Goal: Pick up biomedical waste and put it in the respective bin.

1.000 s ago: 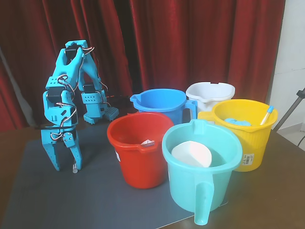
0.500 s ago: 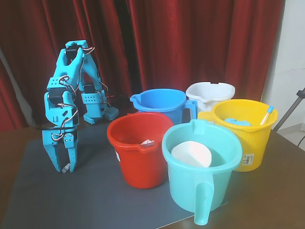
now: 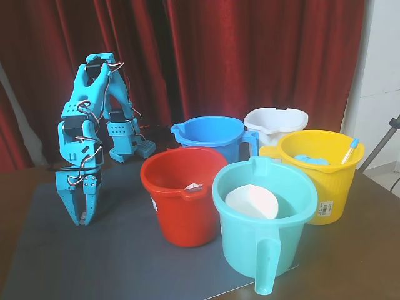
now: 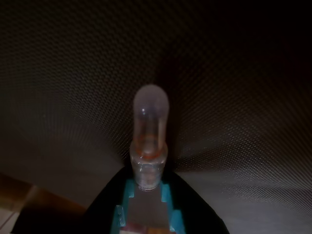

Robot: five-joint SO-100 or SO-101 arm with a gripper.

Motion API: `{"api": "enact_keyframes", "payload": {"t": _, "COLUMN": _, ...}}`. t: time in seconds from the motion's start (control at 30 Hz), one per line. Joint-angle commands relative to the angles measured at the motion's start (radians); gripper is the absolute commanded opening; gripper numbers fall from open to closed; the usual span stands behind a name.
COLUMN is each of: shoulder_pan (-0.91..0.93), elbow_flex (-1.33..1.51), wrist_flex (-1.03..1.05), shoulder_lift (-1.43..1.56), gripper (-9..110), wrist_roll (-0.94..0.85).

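Behind everything, red curtains (image 3: 262,56); below, a wooden tabletop (image 3: 369,250) under a dark grey mat (image 3: 125,262). Five buckets in a cluster: teal bucket (image 3: 294,244) nearest, with a white curved piece inside; red bucket (image 3: 181,219) to its left in the fixed view; yellow bucket (image 3: 334,194) at right, holding a blue-tipped stick (image 3: 350,150); blue bucket (image 3: 209,134) and white bucket (image 3: 275,119) at the back. Left of the buckets, a blue arm (image 3: 84,112) folded over, pointing straight down.

At its lower end, the tool (image 3: 82,215), tips at mat level, drawn in narrow around the vial (image 4: 148,146). In the wrist view, jaws pressed to the base of the vial, the rest sticking out ahead over the mat.

Judged as the grasp-and-lift step. Best done with a firm pinch kept, a straight vertical rise before any swing, and enough height to clear the red rim, the nearest obstacle. Grip only on one end, so risk of pivoting or slipping; slow motion advisable. Which bucket is the correct one: not determinable here.

Vial: tiny, clear, cylindrical, rounded whitish far end, faint orange ring near the neck, ribbed collar at the gripped end.
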Motion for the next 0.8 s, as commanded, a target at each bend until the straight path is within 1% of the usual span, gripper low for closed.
{"api": "enact_keyframes", "payload": {"t": 0.0, "shoulder_pan": 0.006, "elbow_flex": 0.003, "wrist_flex": -0.011, "shoulder_lift": 0.043, "gripper": 1, "wrist_roll": 0.021}}
{"api": "enact_keyframes", "payload": {"t": 0.17, "shoulder_pan": 0.008, "elbow_flex": 0.011, "wrist_flex": -0.011, "shoulder_lift": 0.043, "gripper": 0, "wrist_roll": 0.121}}
{"api": "enact_keyframes", "payload": {"t": 0.4, "shoulder_pan": 0.003, "elbow_flex": -0.031, "wrist_flex": 0.008, "shoulder_lift": 0.041, "gripper": 0, "wrist_roll": 0.126}}
{"api": "enact_keyframes", "payload": {"t": 0.5, "shoulder_pan": 0.0, "elbow_flex": -0.058, "wrist_flex": 0.061, "shoulder_lift": 0.041, "gripper": 0, "wrist_roll": 0.147}}
{"api": "enact_keyframes", "payload": {"t": 0.6, "shoulder_pan": -0.006, "elbow_flex": -0.124, "wrist_flex": 0.163, "shoulder_lift": 0.043, "gripper": 0, "wrist_roll": 0.258}}
{"api": "enact_keyframes", "payload": {"t": 0.7, "shoulder_pan": -0.015, "elbow_flex": -0.241, "wrist_flex": 0.334, "shoulder_lift": 0.043, "gripper": 0, "wrist_roll": 0.325}}
{"api": "enact_keyframes", "payload": {"t": 0.77, "shoulder_pan": -0.071, "elbow_flex": -0.339, "wrist_flex": 0.465, "shoulder_lift": 0.043, "gripper": 0, "wrist_roll": 0.367}}
